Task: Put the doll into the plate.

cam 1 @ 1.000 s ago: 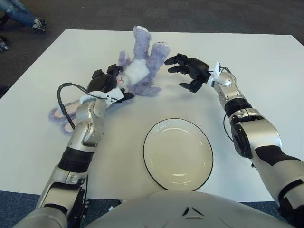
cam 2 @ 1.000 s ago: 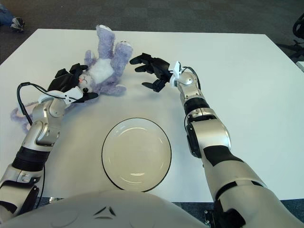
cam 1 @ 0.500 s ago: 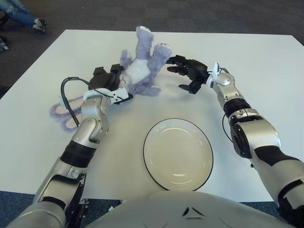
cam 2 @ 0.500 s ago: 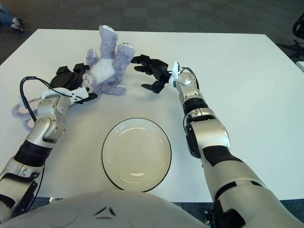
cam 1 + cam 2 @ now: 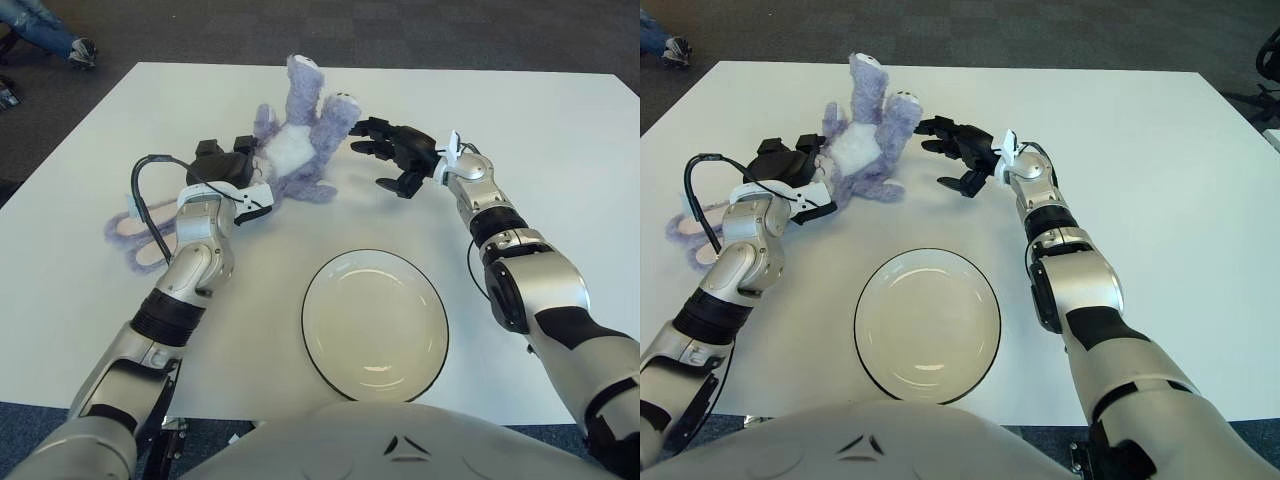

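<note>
Lying at eleven o'clock from the plate [image 5: 375,325], the doll [image 5: 290,150] could slide away, since the left hand [image 5: 230,170] presses its head, grip hidden, while the right hand [image 5: 395,155] hovers open beside it.

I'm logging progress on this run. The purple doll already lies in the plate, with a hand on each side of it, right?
Not quite. The left eye view shows the plate empty; the purple doll lies on the table beyond it. The rest holds: the left hand is at its left side and the right hand, fingers spread, at its right.
</note>
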Available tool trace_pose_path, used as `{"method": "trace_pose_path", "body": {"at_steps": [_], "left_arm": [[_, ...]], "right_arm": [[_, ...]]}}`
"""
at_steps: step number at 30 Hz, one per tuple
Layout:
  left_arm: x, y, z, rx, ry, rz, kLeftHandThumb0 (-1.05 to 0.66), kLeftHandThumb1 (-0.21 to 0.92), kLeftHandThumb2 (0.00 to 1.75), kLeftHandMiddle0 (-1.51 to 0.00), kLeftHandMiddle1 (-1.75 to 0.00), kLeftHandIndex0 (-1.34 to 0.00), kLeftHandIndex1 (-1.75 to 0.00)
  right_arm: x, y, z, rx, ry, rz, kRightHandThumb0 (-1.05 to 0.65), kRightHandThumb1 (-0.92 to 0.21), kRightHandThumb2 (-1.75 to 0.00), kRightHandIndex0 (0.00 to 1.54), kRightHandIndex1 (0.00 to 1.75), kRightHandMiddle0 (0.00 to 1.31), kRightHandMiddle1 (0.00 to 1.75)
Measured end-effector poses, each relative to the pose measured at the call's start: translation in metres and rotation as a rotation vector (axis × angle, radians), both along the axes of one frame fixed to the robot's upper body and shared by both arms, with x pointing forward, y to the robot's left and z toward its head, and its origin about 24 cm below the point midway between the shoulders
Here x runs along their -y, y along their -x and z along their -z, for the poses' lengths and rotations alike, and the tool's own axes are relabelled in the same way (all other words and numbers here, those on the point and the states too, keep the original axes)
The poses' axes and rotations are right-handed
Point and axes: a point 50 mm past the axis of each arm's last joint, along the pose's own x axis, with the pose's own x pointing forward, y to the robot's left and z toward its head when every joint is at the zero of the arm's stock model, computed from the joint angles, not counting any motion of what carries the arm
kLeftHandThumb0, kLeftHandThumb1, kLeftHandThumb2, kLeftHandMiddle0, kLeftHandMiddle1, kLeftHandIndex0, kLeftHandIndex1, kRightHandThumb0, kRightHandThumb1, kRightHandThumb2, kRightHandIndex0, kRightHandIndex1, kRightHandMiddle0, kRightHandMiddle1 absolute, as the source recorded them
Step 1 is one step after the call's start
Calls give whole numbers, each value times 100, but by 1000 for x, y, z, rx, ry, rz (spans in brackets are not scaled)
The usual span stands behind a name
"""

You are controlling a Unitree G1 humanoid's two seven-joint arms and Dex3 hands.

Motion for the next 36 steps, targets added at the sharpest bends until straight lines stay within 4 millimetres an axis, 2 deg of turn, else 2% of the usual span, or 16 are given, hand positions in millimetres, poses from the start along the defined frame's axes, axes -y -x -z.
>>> {"method": "trace_pose_path", "body": {"at_steps": [3, 5, 8, 12, 17, 25, 31, 36], "left_arm": [[0, 0, 0, -14, 4, -9, -5, 6, 120, 0, -142, 0, -75], [0, 0, 0, -19, 7, -16, 9, 4, 128, 0, -141, 0, -87], [0, 0, 0, -21, 14, -23, 18, 3, 134, 0, -139, 0, -101], [1, 0, 1, -21, 19, -27, 22, 2, 138, 0, -137, 0, -119], [2, 0, 1, -19, 20, -30, 24, 2, 141, 0, -136, 0, -129], [3, 0, 1, -8, 26, -30, 28, 3, 146, 0, -137, 0, -140], [3, 0, 0, 23, 42, -27, 28, 4, 151, 0, -149, 0, -150], [5, 0, 1, 43, 55, -18, 23, 5, 148, 0, -162, 0, -160]], "right_arm": [[0, 0, 0, 3, -3, 5, -28, -18, -112, 1, 29, 0, 36], [-1, -1, 0, -1, -8, 14, -22, -19, -115, 0, 29, 0, 35], [-2, -2, 2, -37, -16, 41, -16, -18, -118, 0, 25, 0, 32], [-2, -5, 7, -111, -18, 84, -11, -18, -121, 0, 22, 0, 27], [-2, -6, 12, -169, -17, 123, -12, -18, -121, 0, 23, 0, 22], [-4, -8, 11, -183, -17, 166, -18, -18, -118, 0, 24, 0, 14], [-10, -10, 13, -185, 10, 207, -30, -20, -112, 0, 7, 0, 4], [-18, -9, 16, -193, 19, 232, -50, -29, -97, 0, 1, 0, 0]]}}
